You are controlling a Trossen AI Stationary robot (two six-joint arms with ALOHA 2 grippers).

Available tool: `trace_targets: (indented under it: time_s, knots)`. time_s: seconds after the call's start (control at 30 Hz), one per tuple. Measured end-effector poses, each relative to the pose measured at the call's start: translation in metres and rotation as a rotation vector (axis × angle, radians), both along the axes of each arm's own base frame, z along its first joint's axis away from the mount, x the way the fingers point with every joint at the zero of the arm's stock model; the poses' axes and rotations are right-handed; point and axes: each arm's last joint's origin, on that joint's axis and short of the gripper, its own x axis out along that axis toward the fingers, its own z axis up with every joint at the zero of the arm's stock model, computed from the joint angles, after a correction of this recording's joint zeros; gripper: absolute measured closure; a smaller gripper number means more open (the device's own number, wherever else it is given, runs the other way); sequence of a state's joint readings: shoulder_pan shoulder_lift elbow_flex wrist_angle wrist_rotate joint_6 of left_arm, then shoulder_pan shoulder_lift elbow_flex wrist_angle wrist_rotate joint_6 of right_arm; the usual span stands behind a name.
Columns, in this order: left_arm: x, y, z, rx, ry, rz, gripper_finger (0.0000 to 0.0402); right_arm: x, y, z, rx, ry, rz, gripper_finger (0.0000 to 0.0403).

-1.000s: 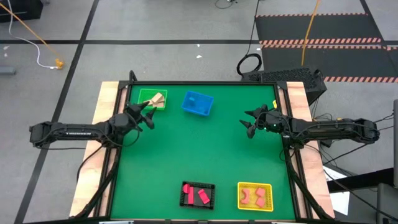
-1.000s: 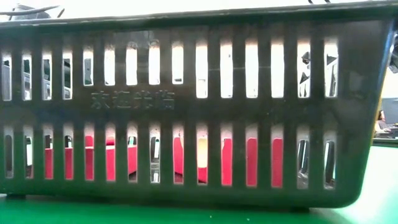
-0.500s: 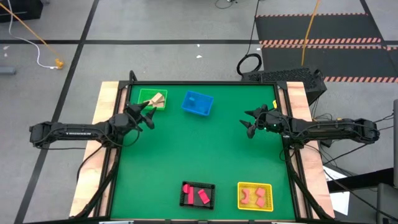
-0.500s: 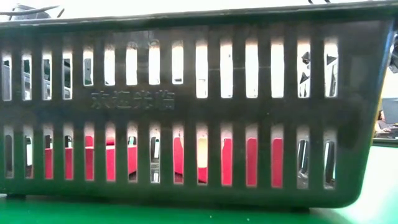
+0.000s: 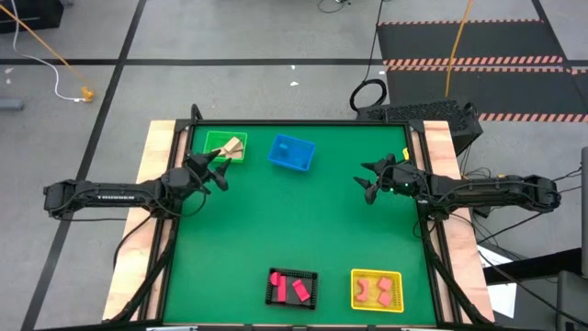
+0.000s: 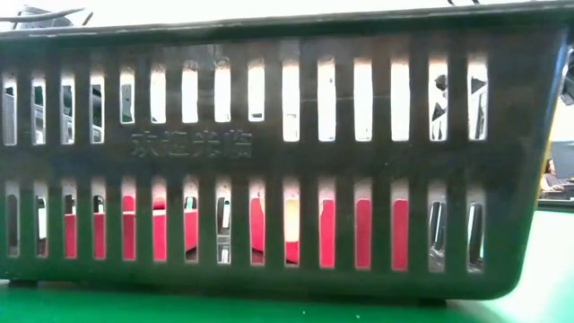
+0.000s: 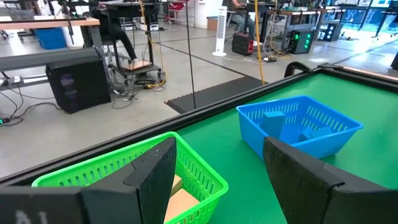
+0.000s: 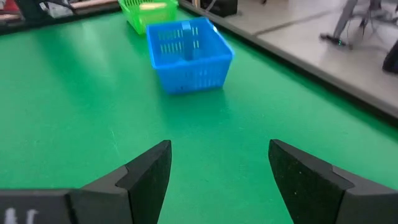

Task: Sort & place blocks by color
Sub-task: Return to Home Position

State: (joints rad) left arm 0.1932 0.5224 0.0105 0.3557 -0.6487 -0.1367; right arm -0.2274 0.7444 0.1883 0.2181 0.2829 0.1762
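All blocks lie in baskets. Tan wood blocks point(image 5: 231, 147) sit in the green basket point(image 5: 224, 146) at the far left, blue blocks point(image 7: 273, 118) in the blue basket point(image 5: 291, 153) beside it. Pink-red blocks point(image 5: 292, 289) lie in the black basket point(image 5: 292, 287) at the near edge, more pink-red blocks point(image 5: 375, 291) in the yellow basket point(image 5: 377, 290). My left gripper point(image 5: 220, 171) hangs open beside the green basket, holding nothing. My right gripper point(image 5: 366, 180) hangs open at the table's right side, with nothing between its fingers.
The middle of the green table point(image 5: 303, 221) is bare mat. The black basket's slotted wall point(image 6: 269, 152) fills the low view, with pink-red blocks showing through its slots. Wooden rails point(image 5: 156, 152) run along the left and right edges.
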Motion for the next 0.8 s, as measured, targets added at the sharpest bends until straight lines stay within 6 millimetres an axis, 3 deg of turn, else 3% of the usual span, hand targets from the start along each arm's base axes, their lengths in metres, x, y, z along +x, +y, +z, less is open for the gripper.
trace_targets:
  time_s: [0.23,0.47,0.8]
  knots:
    - [0.000,0.000,0.000,0.001,0.000,0.000,0.0160,0.004,-0.001,0.021,-0.055,-0.207,0.017,0.0145]
    - [0.000,0.000,0.000,0.000,0.000,0.000,0.0160,-0.004,0.006,0.052,-0.181,-0.452,0.209,0.0145]
    - [0.000,0.000,0.000,0.001,0.001,-0.001,0.0160,-0.016,0.012,0.061,-0.190,-0.511,0.299,0.0145]
